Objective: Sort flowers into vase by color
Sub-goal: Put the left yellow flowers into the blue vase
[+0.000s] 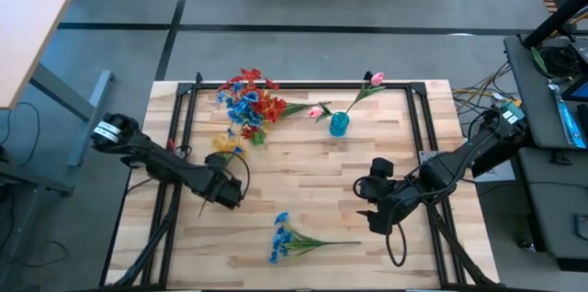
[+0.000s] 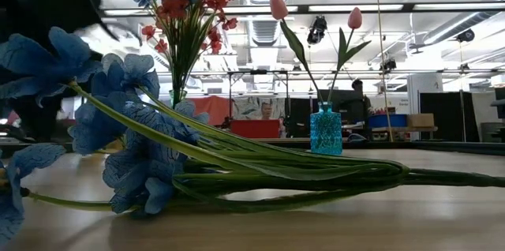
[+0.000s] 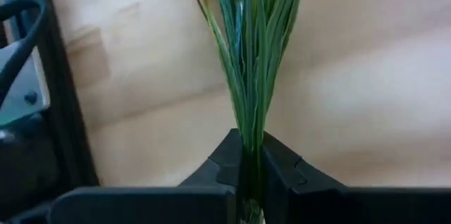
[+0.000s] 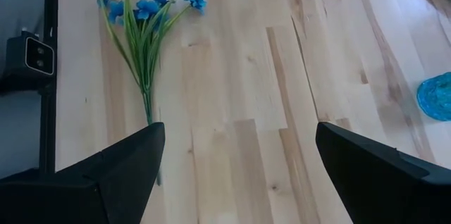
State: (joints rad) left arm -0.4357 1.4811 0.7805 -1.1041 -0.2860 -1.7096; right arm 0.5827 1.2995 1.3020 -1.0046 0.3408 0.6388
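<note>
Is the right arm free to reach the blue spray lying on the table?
Probably yes. The right gripper has open jaws and points toward the blue spray, which lies alone with bare table between them; nothing blocks its stem.

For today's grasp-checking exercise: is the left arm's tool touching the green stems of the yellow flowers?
Touching. In the left wrist view the left tool is shut on the yellow flowers' stems, the stems pinched between both fingers with no gap showing.

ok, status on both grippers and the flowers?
Left gripper shut on yellow spray stems. Right gripper open, empty, above blue spray lying on table. Nothing in the way.
</note>
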